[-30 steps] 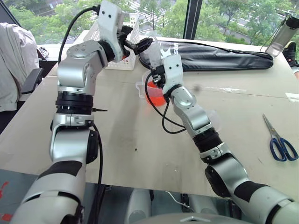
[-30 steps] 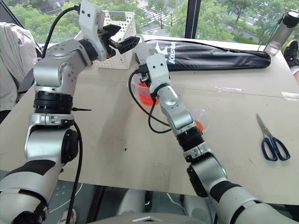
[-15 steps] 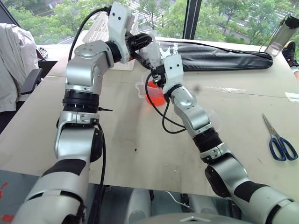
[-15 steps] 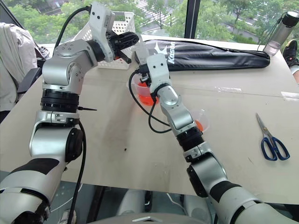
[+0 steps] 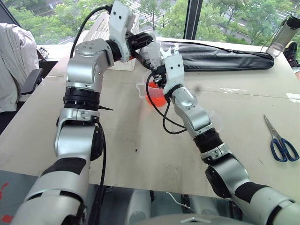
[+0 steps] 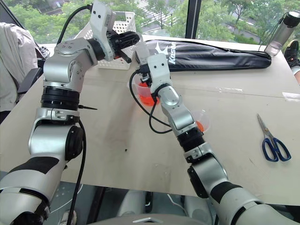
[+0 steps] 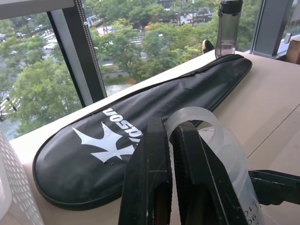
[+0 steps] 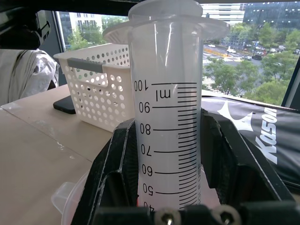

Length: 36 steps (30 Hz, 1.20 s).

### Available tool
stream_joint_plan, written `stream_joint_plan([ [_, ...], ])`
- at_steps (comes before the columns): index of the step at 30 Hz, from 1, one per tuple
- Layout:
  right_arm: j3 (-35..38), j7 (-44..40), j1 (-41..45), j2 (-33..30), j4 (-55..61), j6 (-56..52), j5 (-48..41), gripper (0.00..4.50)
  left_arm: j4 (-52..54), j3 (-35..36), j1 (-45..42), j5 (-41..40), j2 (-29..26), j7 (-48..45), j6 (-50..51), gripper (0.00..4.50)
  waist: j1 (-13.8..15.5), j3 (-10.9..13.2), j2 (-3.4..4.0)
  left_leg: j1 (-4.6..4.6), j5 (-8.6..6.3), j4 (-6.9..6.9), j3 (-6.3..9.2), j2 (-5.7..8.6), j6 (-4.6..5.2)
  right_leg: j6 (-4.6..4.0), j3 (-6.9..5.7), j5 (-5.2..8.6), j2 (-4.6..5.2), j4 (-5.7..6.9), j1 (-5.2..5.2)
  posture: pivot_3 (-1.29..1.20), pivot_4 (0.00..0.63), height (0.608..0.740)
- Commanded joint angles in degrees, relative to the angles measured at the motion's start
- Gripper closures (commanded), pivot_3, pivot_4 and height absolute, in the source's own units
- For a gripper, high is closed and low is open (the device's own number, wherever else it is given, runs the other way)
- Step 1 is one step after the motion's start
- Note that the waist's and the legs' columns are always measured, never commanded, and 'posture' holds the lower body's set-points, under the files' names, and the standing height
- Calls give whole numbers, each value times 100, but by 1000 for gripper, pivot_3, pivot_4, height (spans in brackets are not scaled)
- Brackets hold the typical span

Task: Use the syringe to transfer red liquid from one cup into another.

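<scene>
I hold the large clear plastic syringe (image 8: 165, 117) upright over the handled clear measuring cup (image 5: 151, 93).
My right jaws clamp its barrel; my left jaws have closed on the plunger top (image 7: 199, 123), which I should draw straight up, slowly.

syringe (image 8: 166, 117) tip cut off, smaller cup (image 6: 202, 121) half hidden

Bright, even daylight from the windows (image 5: 220, 16); soft shadows, close foreground slightly blurred.
</scene>
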State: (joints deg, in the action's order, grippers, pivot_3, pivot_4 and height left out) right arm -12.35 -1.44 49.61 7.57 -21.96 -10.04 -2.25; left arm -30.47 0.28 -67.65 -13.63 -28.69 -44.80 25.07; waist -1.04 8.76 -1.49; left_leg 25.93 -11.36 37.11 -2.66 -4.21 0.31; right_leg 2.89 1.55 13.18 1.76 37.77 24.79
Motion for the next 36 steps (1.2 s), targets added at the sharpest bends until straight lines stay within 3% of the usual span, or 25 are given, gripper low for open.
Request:
stream_joint_plan([
  [1,-195,-245,-55,366,90,-74,16,3058,33,244,-502,59,-148,129,-359,4500,0,0,0,0,0,0,0,0,0,0,0,0,0,0,0,0,150,724],
  [36,-101,-205,-41,395,138,-1,15,3059,-457,276,-666,99,-153,23,-753,4500,-1,0,0,0,0,0,0,0,0,0,0,0,0,1,0,0,150,724],
])
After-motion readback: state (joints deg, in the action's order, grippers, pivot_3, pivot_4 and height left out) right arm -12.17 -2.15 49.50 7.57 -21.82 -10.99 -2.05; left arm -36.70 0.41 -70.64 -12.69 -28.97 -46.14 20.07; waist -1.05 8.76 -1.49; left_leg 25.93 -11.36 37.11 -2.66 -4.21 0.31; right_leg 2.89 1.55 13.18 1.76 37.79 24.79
